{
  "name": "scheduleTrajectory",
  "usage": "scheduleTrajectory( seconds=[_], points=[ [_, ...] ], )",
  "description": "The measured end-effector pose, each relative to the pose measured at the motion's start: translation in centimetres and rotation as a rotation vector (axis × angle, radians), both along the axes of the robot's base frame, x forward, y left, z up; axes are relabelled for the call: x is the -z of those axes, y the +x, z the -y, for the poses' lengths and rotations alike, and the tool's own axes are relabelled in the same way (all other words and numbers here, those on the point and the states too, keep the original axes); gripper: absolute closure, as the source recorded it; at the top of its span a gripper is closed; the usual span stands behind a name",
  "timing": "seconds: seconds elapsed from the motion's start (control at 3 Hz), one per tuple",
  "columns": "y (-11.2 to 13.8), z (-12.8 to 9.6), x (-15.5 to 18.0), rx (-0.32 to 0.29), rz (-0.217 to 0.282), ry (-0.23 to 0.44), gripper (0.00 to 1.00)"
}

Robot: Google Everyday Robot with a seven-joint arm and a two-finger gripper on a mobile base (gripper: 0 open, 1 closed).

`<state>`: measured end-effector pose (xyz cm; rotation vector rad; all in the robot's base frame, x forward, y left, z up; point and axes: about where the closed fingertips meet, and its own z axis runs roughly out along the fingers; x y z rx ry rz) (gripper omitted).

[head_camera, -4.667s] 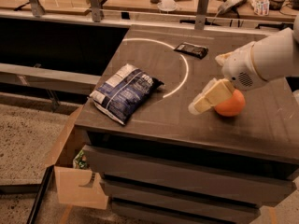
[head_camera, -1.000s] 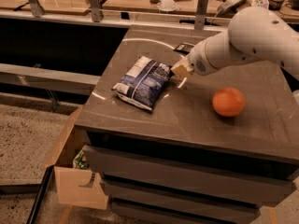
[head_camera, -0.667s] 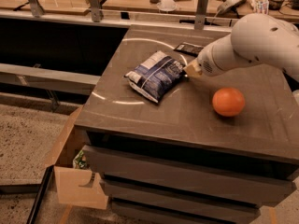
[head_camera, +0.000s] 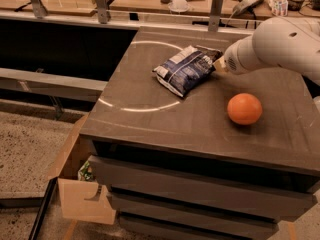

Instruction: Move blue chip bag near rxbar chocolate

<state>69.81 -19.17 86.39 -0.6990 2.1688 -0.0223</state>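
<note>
The blue chip bag (head_camera: 184, 70) lies crinkled on the dark table top (head_camera: 150, 119), at the back middle. My gripper (head_camera: 219, 65) is at the bag's right end, at the tip of the white arm (head_camera: 272, 46), and is shut on that edge. The rxbar chocolate (head_camera: 210, 50) shows only as a dark sliver just behind the bag's far right corner, touching or nearly touching it. The rest of the bar is hidden by the bag and my gripper.
An orange ball-shaped fruit (head_camera: 244, 108) sits on the table right of the bag, in front of my arm. A white arc (head_camera: 140, 108) is marked on the table top. An open cardboard box (head_camera: 75, 184) stands on the floor at the left front. Metal rail posts (head_camera: 216, 6) line the back edge.
My gripper has pulled the blue chip bag back and to the right, from the table's left middle up against the rxbar chocolate, which is now mostly covered. The orange has not moved.
</note>
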Motion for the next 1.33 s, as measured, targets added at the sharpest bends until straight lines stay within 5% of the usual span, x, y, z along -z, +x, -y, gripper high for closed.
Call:
scheduleTrajectory(
  seconds=[0.67,1.33],
  points=[
    [1.6,1.9,-2.0,0.036,0.036,-0.001,0.90],
    [1.1,2.0,-0.6,0.005,-0.001,0.015,0.44]
  ],
)
